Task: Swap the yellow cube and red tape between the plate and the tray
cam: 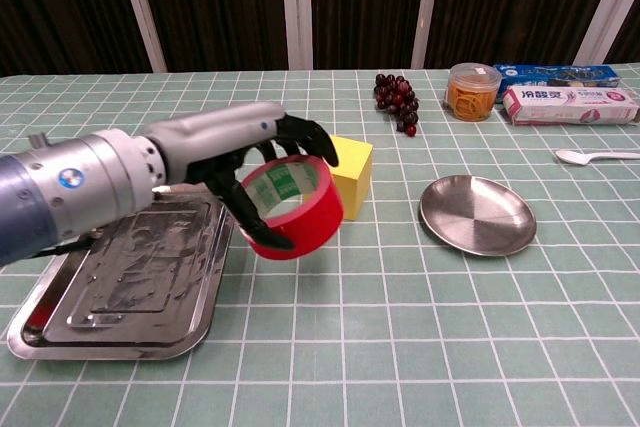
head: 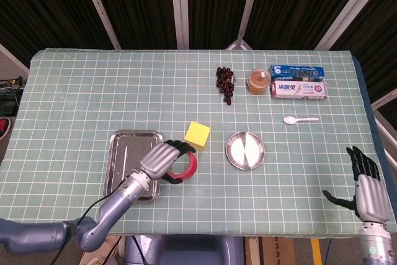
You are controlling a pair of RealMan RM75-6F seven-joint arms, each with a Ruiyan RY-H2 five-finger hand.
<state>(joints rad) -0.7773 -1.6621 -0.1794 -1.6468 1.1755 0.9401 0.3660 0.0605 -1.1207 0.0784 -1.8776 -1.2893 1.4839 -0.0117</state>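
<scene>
My left hand [head: 162, 159] [cam: 255, 152] holds the red tape [head: 188, 166] [cam: 296, 207] in the air, right of the steel tray [head: 123, 143] [cam: 95, 307] and just in front of the yellow cube [head: 198, 134] [cam: 352, 172]. The cube stands on the tablecloth between the tray and the round steel plate [head: 245, 150] [cam: 477, 214]. Nothing lies in the tray or on the plate. My right hand [head: 366, 189] hangs open at the table's near right corner, seen only in the head view.
At the back right lie a bunch of dark grapes [head: 225, 83] [cam: 397, 100], a small jar [head: 258, 80] [cam: 472, 91], two boxes [head: 298, 82] [cam: 568, 97] and a white spoon [head: 299, 119] [cam: 598, 156].
</scene>
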